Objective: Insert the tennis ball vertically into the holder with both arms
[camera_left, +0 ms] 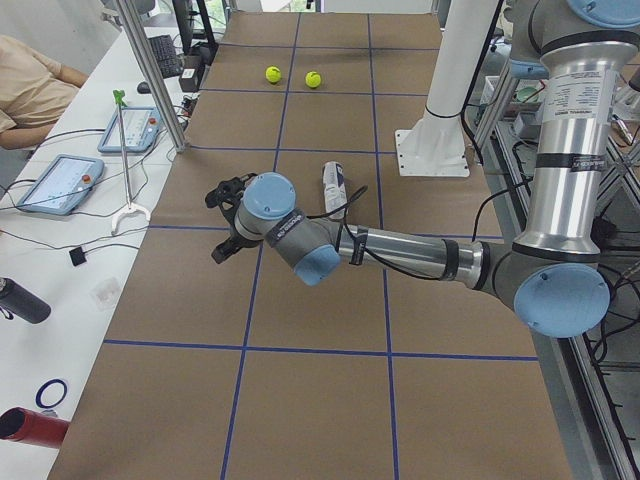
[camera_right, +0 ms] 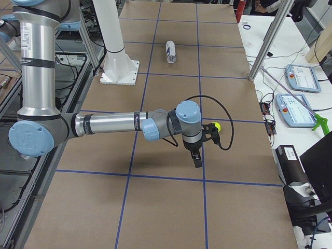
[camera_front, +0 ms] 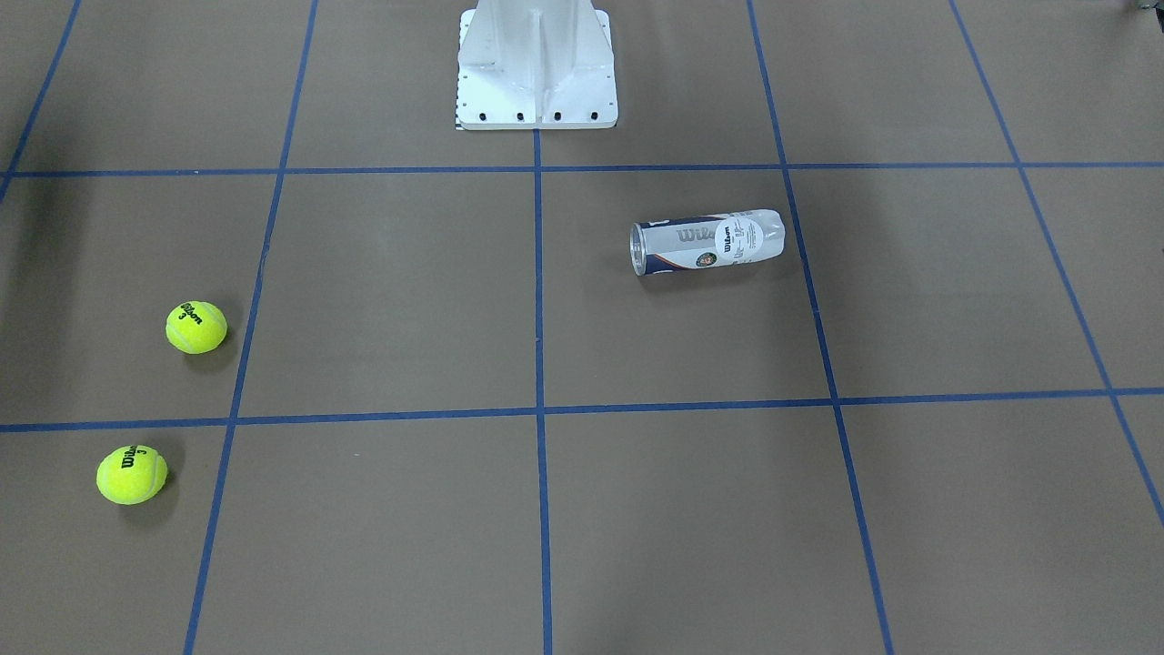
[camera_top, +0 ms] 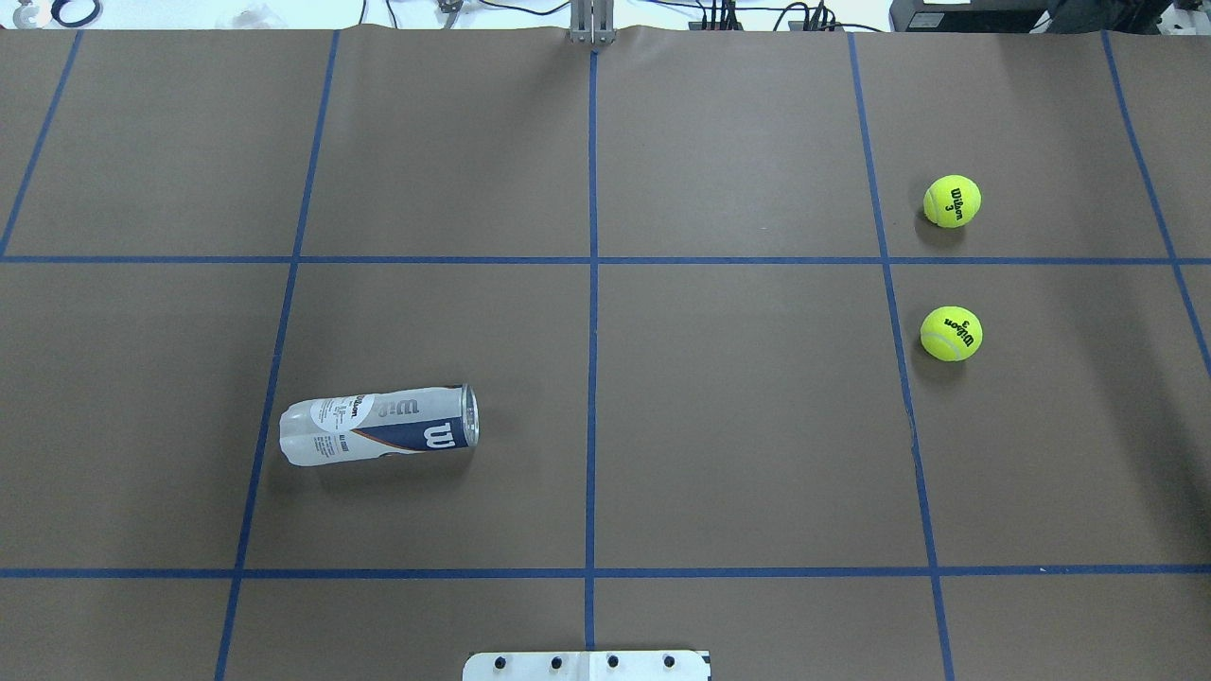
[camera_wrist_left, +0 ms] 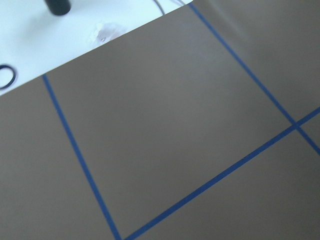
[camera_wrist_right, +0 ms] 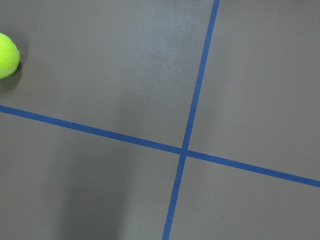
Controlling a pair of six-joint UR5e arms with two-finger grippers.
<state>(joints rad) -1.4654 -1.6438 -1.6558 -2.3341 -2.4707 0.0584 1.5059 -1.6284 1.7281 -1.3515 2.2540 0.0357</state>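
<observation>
the brown desk (camera_top: 738,426) carries everything, and the layout looks split between the arms. the left arm (camera_left: 400,250) stretches low over its own end of the desk, and the right arm (camera_right: 109,123) does the same over the opposite end. the left gripper (camera_left: 222,220) and the right gripper (camera_right: 196,155) are both spread. the holder (camera_top: 378,427) lies on its side in the left half, mouth toward the centre line, probably for the left arm to stand upright. the far tennis ball (camera_top: 952,200) and the near tennis ball (camera_top: 951,333) sit by the right edge, seemingly for the right arm.
</observation>
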